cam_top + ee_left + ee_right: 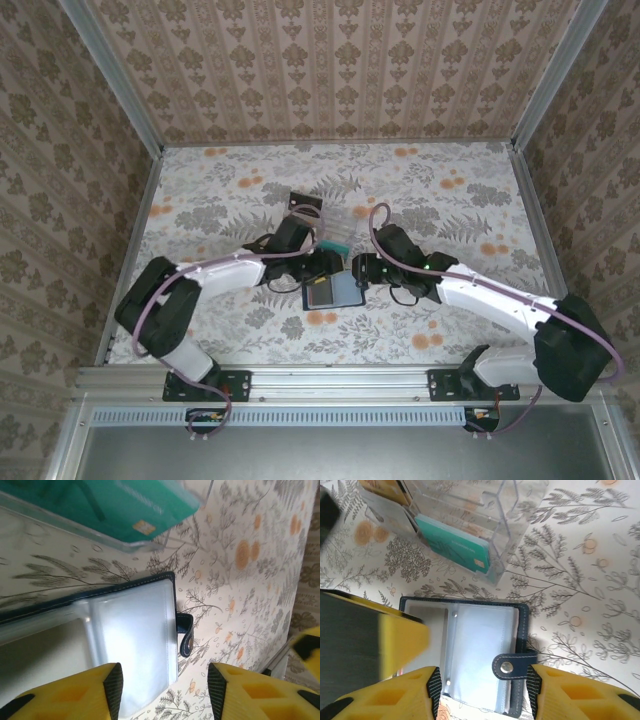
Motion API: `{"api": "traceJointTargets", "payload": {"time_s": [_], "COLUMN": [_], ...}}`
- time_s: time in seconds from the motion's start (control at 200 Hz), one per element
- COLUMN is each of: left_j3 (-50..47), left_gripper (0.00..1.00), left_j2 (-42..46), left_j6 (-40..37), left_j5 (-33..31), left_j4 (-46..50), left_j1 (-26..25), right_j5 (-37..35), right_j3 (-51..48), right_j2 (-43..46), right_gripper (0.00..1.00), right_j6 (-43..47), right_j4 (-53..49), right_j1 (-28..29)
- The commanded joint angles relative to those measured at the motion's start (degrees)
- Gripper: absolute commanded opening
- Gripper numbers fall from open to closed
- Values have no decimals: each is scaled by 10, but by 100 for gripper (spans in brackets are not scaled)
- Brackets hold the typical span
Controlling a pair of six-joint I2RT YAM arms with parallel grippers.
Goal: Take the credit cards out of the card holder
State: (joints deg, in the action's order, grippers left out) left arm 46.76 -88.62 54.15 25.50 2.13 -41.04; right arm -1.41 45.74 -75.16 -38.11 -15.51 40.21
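Card holder [485,650]: open flat, between both grippers, near a clear tray [507,527] holding a teal card [455,550]. Left gripper [165,685]: jaws apart above the sleeve. Right gripper [485,690]: jaws apart well above the tab [512,665]. Pin your tab edge first, then slide cards out level.

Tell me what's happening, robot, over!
Left pincer open, right pincer open, both over card holder. Card holder lying open on table. Teal card in clear box beside it. Nothing blocking.

Navy card holder [480,655] lies open; teal credit card [454,550] beside it.
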Motion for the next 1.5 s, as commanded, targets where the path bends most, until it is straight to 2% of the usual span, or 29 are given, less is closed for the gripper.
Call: {"api": "traceJointTargets", "payload": {"time_s": [0.0, 0.16, 0.35, 0.695, 0.855, 1.155, 1.495], "left_j3": [-34, -81, -112, -125, -125, -148, -144], "left_gripper": [54, 61, 74, 90, 92, 73, 53], "left_j2": [59, 136, 217, 247, 249, 221, 146], "left_j6": [-21, -27, -51, -58, -56, -27, 8], "left_j5": [-40, -78, -91, -86, -82, -14, 5], "left_j4": [62, 128, 197, 208, 200, 102, 3], "left_j1": [32, 82, 125, 131, 129, 117, 58], "right_j5": [51, 101, 78, 31, 13, -14, -4], "right_j3": [46, 94, 167, 247, 258, 249, 224], "right_j2": [-54, -136, -220, -311, -335, -352, -346], "right_gripper": [52, 52, 52, 51, 50, 44, 40], "right_j6": [-10, -35, -23, -10, -12, -7, -12], "right_j4": [-20, -40, -110, -201, -221, -230, -204], "right_j1": [13, 34, 66, 73, 74, 73, 71]}}
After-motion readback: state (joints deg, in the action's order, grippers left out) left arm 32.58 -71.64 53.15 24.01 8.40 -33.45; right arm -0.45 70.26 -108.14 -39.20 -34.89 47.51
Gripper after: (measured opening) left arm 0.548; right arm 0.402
